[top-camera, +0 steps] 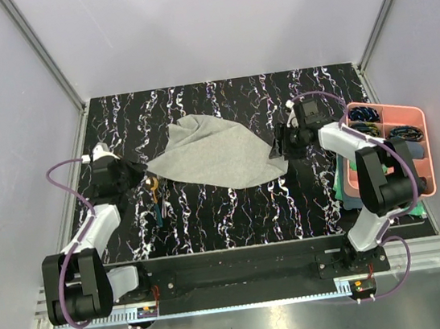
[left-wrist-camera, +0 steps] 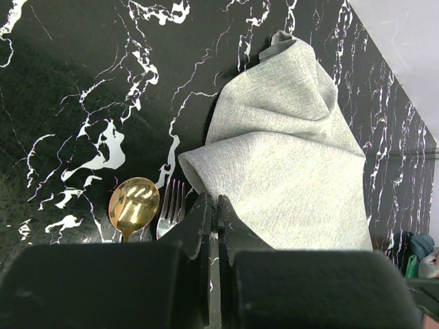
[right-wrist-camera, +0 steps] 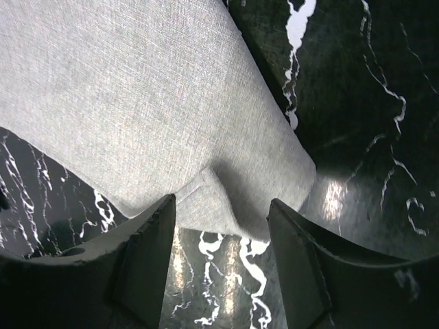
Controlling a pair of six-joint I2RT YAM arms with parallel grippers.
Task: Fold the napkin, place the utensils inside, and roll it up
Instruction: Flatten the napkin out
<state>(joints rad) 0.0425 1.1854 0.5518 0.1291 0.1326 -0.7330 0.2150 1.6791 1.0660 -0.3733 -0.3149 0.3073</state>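
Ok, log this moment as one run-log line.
left gripper shut on napkin corner | right gripper open over opposite corner | spoon and fork on table beside napkin | rolling not started

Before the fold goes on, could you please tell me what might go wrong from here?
The right pincer stands open astride a puckered napkin corner; backing off could snag it. The left pincer, shut at the other corner, sits close beside the spoon and fork, so a sweep might knock them. The napkin lies bunched, so a fold may come out crooked.
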